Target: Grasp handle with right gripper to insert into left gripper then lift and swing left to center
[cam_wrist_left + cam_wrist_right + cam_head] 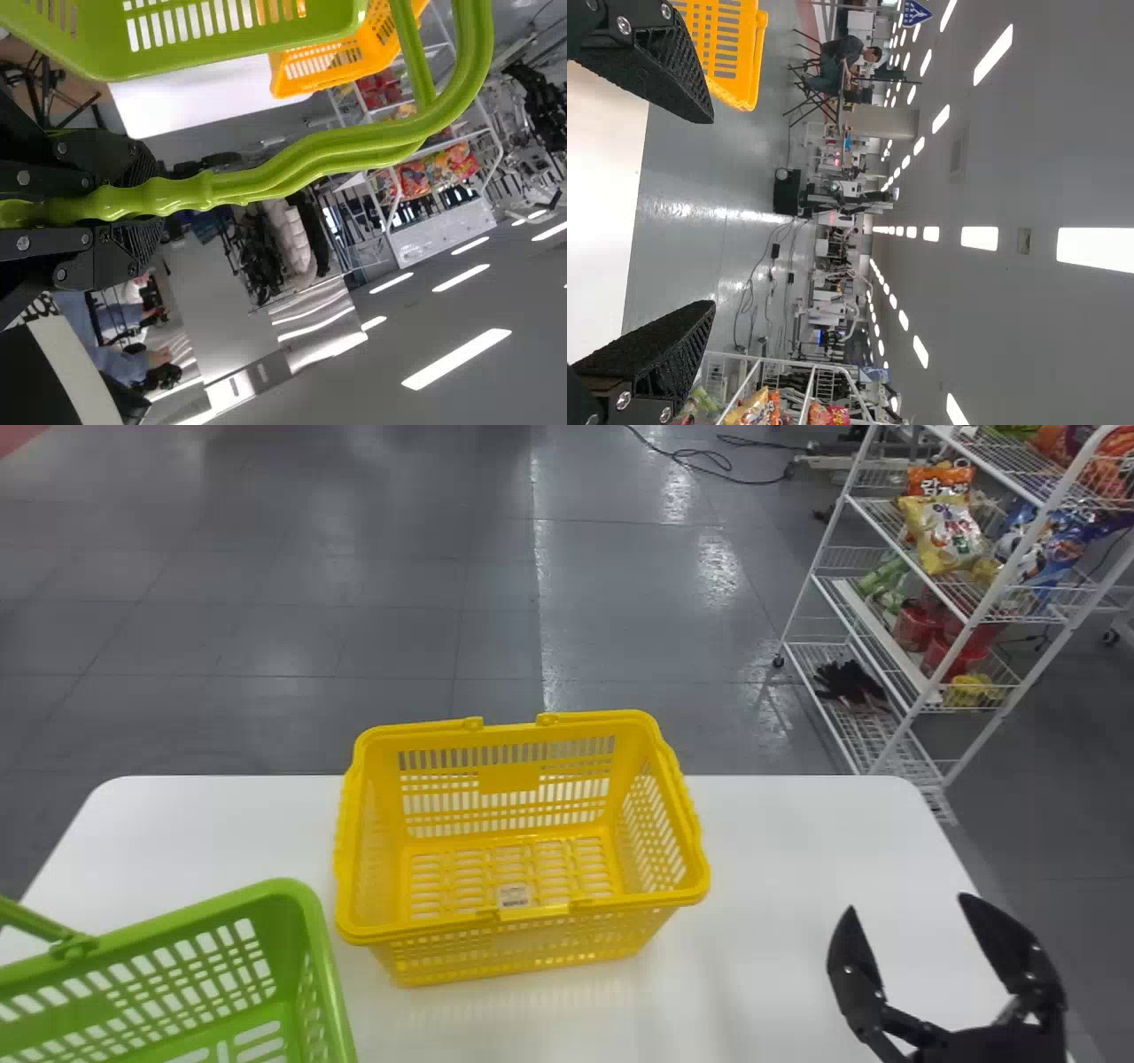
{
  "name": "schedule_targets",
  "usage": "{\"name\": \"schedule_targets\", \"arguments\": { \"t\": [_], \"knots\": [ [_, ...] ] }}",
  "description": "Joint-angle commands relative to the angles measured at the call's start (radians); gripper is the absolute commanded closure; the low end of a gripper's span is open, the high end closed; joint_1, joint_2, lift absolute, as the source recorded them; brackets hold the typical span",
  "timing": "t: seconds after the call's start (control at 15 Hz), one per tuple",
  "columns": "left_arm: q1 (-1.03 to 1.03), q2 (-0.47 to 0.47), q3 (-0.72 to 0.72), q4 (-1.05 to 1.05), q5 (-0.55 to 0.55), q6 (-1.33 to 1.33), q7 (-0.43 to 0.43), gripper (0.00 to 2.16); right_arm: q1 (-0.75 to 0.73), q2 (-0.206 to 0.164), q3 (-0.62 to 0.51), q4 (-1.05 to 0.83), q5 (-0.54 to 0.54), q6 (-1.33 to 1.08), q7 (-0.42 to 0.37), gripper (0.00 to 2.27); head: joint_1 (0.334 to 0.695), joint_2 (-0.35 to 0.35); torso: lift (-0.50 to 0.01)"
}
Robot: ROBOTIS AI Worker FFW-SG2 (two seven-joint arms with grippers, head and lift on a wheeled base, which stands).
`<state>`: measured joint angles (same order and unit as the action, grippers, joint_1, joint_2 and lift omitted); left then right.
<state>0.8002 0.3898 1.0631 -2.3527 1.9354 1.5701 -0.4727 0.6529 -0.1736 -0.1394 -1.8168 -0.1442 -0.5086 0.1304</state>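
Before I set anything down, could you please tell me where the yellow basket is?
In the head view, the yellow basket stands on the white table by its far edge, between the green basket on the left and the right gripper.

Far basket (505, 779) on the bench (780, 841), toward its 12 o'clock edge. From it: near basket (292, 899) at 8, handle (310, 164) between the left claw's (146, 204) fingers; right claw (908, 908) at 4. Wire rack (926, 691) on the floor (354, 602) past the bench at 2, bags (943, 536) on its shelves.
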Motion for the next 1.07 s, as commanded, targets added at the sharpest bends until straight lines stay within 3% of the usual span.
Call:
{"name": "schedule_targets", "arguments": {
  "t": [0.0, 0.27, 0.6, 0.8, 1.0],
  "knots": [
    [0.02, -0.019, -0.058, -0.045, 0.002, 0.001, 0.014, 2.05, -0.001, -0.003, 0.004, 0.004, 0.0, -0.001, 0.0, 0.05, 0.695, -0.173, -0.093],
    [0.017, -0.02, -0.155, -0.105, -0.001, 0.001, 0.055, 2.05, 0.001, -0.006, 0.034, 0.004, 0.008, -0.008, 0.009, 0.05, 0.695, -0.258, -0.093],
    [-0.029, -0.032, -0.304, -0.152, -0.013, 0.001, 0.105, 2.05, -0.001, -0.006, 0.069, -0.003, 0.025, -0.008, 0.009, 0.05, 0.695, -0.301, -0.093],
    [-0.101, -0.063, -0.445, -0.157, -0.081, 0.001, 0.121, 2.05, 0.001, -0.004, 0.08, -0.006, 0.028, -0.008, 0.009, 0.05, 0.695, -0.349, -0.093],
    [-0.168, -0.075, -0.577, -0.154, -0.176, 0.001, 0.123, 2.05, 0.002, -0.006, 0.083, -0.007, 0.029, -0.014, 0.009, 0.05, 0.695, -0.35, -0.093]
  ]
}}
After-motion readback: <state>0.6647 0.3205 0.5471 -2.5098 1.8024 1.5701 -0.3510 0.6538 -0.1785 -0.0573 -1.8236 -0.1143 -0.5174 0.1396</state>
